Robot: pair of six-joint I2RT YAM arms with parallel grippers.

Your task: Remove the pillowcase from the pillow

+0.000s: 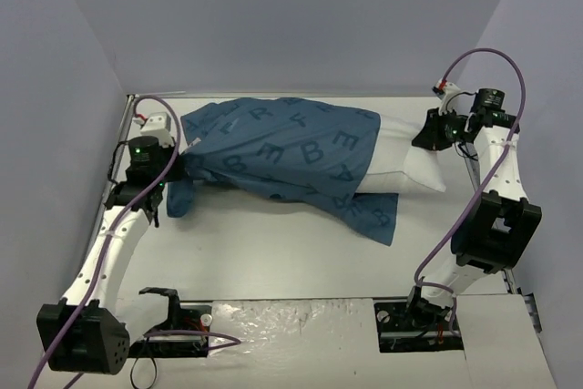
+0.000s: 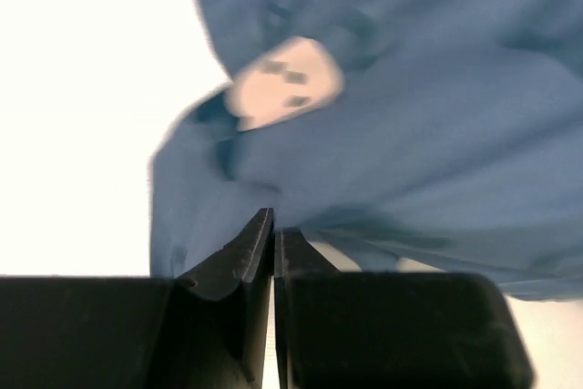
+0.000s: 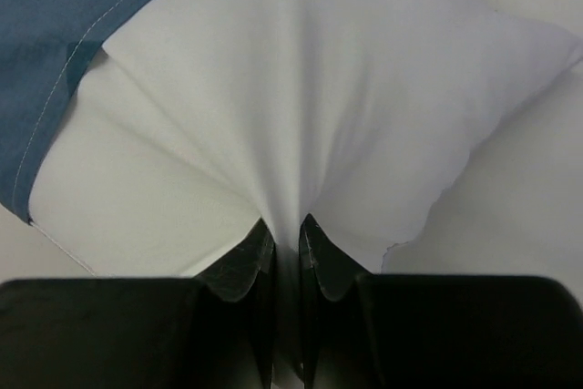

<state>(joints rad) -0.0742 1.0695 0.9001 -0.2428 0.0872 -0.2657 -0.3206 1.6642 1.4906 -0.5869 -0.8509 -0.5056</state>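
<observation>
While the left end effector [image 2: 273, 221] pinched the pillowcase [image 1: 282, 148] by the worktop's [image 1: 273, 257] left edge, the right end effector [image 3: 287, 227] clamped the pillow [image 3: 301, 88] opposite.

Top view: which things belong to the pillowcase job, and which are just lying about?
Job: pillowcase, pillow, left gripper pinching the pillowcase, right gripper pinching the pillow.
Just there: table, purple cables.

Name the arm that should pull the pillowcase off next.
Left. The left end effector pinches the pillowcase at its bunched end; the right end effector clamps the bare pillow, anchoring it.
</observation>
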